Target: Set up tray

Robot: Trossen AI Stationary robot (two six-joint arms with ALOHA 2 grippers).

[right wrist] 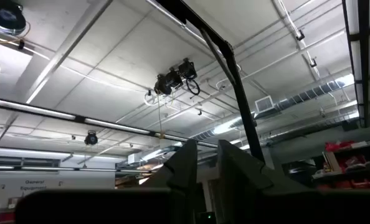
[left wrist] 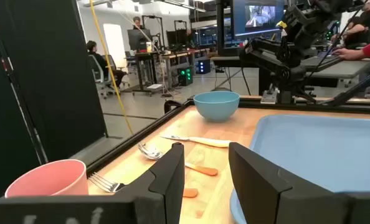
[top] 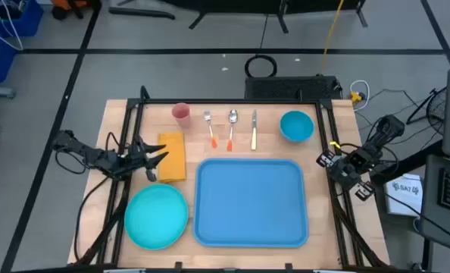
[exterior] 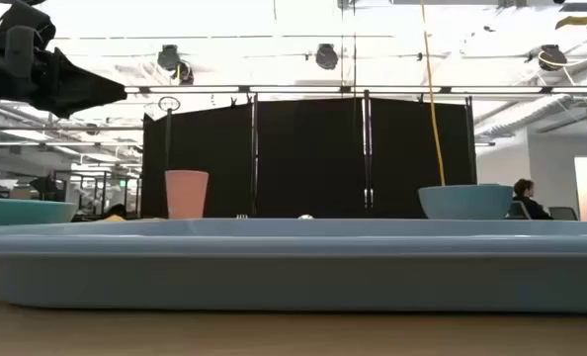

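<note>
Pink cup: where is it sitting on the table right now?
In the high view the small pink plastic cup stands at the table's far edge, left of the orange-handled fork and just beyond the yellow folded cloth.

Overhead looks straight down, the low camera sits level at the counter edge, both sharing the tray [top: 251, 202]; right wrist faces the ceiling.
</note>
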